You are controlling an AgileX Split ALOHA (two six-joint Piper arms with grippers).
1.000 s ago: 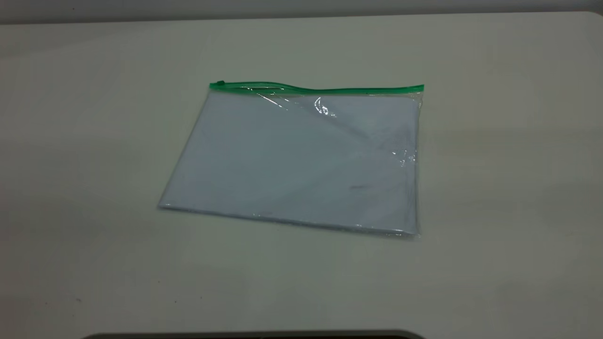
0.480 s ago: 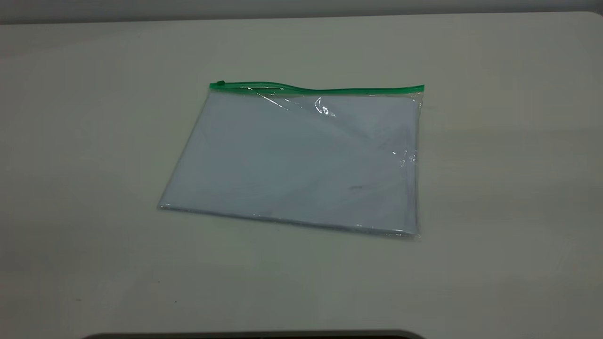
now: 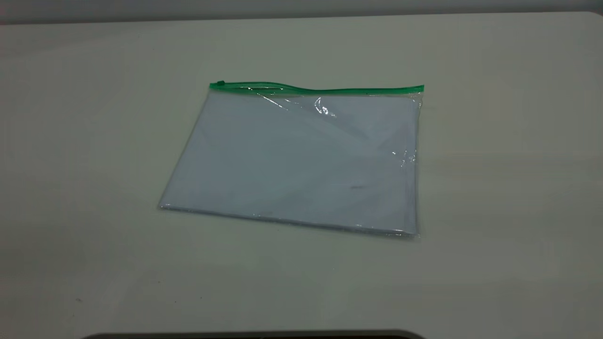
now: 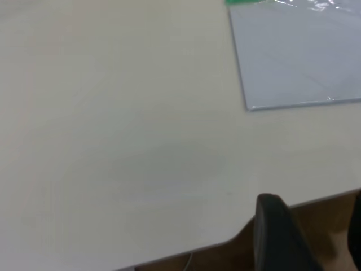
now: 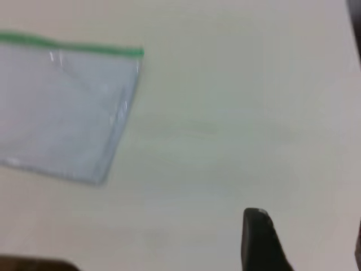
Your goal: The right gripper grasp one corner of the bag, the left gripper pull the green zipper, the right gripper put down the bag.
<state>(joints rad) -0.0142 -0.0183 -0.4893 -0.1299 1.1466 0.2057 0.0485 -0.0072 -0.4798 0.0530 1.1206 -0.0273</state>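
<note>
Clear bag (image 3: 301, 160), flat on matte pale surface (image 3: 494, 188).
Glossy rectangular pouch, pale sheets inside; wavy green zipper (image 3: 320, 88) along far edge. Left gripper (image 4: 316, 237) and right gripper (image 5: 304, 243) well apart from it, blunt black jaws standing apart.

Bag (image 3: 292, 160): clear plastic, pale blue-white sheets inside, white glare spots at 12–3 o'clock. Zipper (image 3: 325, 89): bright green strip w/ green slider tab (image 3: 220, 83). Table (image 3: 494, 188): plain off-white, no pattern. Gripper fingers (image 4: 276, 234): black.
</note>
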